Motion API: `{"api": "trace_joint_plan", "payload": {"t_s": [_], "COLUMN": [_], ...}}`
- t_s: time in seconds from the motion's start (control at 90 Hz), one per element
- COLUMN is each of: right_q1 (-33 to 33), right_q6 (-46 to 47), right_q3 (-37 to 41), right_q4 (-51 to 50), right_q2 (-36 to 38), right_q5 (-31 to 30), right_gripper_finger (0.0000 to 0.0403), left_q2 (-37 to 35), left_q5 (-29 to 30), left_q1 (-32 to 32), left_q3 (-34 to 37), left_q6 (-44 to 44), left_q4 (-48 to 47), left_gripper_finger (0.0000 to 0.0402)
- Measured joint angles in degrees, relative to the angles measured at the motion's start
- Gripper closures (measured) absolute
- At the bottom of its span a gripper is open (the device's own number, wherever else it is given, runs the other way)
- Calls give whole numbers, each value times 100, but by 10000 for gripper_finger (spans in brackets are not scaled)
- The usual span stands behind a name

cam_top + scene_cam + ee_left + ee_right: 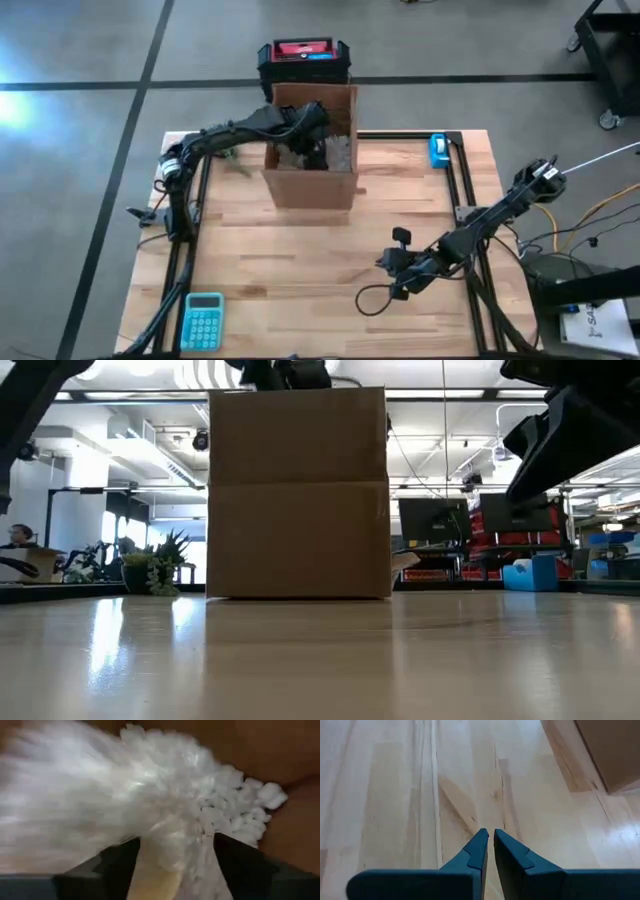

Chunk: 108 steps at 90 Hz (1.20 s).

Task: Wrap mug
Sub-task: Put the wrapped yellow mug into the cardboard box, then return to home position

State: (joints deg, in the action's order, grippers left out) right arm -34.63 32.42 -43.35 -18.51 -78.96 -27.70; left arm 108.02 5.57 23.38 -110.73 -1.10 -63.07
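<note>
Nearest, on the left edge of the table (300,270): a teal calculator (203,320), untouched. To the right on the near side, right gripper (490,839) resting low over bare wood, fingers pressed almost together, holding nothing. Farther back, centre-left: open cardboard box (310,150), lined with white packing peanuts (240,815). Reaching down into it from the left, left gripper (172,845), fingers spread around a bundle of white bubble wrap (100,800). Only a tan part of the mug on show, between those fingers; the rest presumably inside that bundle, though cannot tell. Likely step: settling the wrapped bundle into the box, wrapping itself apparently done. Next move, probably: release cleanly and lift straight up, clear of the box walls. Beyond the box, off the far edge: a black-and-red case (303,58).
</note>
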Motion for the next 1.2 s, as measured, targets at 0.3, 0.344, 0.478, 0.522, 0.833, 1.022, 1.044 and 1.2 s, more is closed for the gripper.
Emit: {"api": "trace_joint_plan", "payload": {"t_s": [0.3, 0.344, 0.478, 0.522, 0.833, 1.022, 1.044, 1.2], "right_q1": [2, 2, 2, 2, 4, 4, 4, 4], "right_q6": [-2, -2, -2, -2, -4, -2, -4, -4], "right_q3": [0, 0, 0, 0, 0, 0, 0, 0], "right_q4": [-1, -1, -1, -1, 1, 8, 14, 64], "right_q2": [0, 0, 0, 0, 0, 0, 0, 0], "right_q5": [0, 0, 0, -3, -94, -94, -93, -94], "right_gripper_finger": [384, 384, 384, 384, 384, 384, 384, 384], "left_q2": [-99, -163, -532, -670, -1484, -2364, -2501, -3517], "left_q5": [310, 309, 303, 305, 682, 520, 432, -60], "left_q1": [-423, -575, -1212, -1472, -3604, -4034, -4031, -3855], "left_q3": [-2068, -2244, -2341, -2314, -893, 1420, 1746, 4043], "left_q6": [153, 155, 150, 116, 124, 93, 74, -97], "left_q4": [-1317, -1450, -1598, -1590, -345, 1615, 1898, 4189], "left_gripper_finger": [159, 170, 211, 229, 392, 400, 400, 401]}}
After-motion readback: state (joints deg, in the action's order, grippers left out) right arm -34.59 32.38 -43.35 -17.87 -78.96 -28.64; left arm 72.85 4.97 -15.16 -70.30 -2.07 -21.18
